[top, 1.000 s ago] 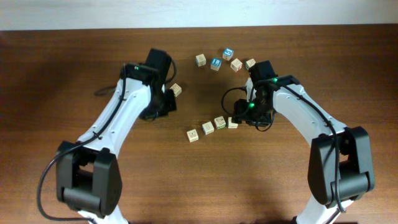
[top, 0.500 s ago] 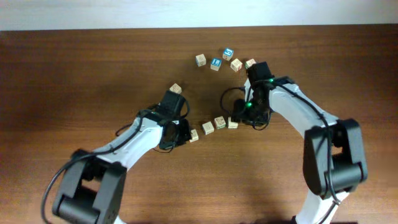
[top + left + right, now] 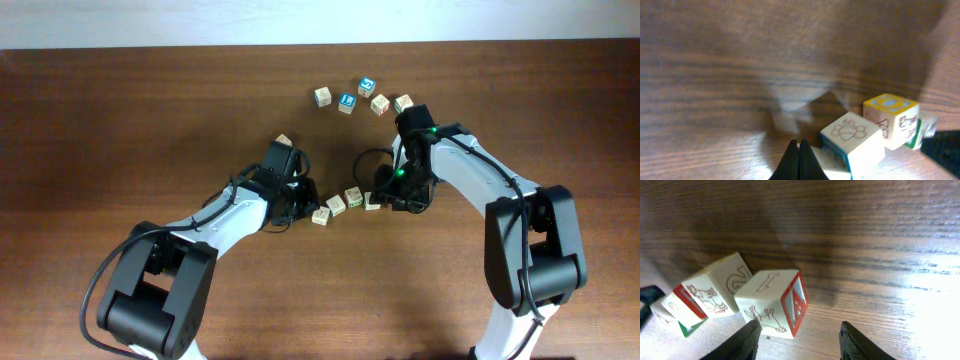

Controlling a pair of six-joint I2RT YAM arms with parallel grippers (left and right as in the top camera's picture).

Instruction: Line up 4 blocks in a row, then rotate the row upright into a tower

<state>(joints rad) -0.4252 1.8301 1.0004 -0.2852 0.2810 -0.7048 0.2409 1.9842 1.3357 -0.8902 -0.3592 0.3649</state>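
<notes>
Wooden blocks (image 3: 354, 197) lie rowed on the surface (image 3: 200, 100). Left end effector (image 3: 799, 148), pinched together, has swung in beside the block at its end of the row. Right end effector (image 3: 800, 332), standing apart, straddles the red-A block (image 3: 771, 305).

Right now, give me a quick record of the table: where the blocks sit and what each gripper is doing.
row of blocks: four in a slanted line, mid-table
left gripper: shut, tip low over the table close beside the block at its end of the row; contact unclear
right gripper: open, the red-edged block at the row's other end between its fingers, not clamped
far group: five blocks, two of them blue-faced blocks
lone block: beside the left arm
table: dark wood
</notes>
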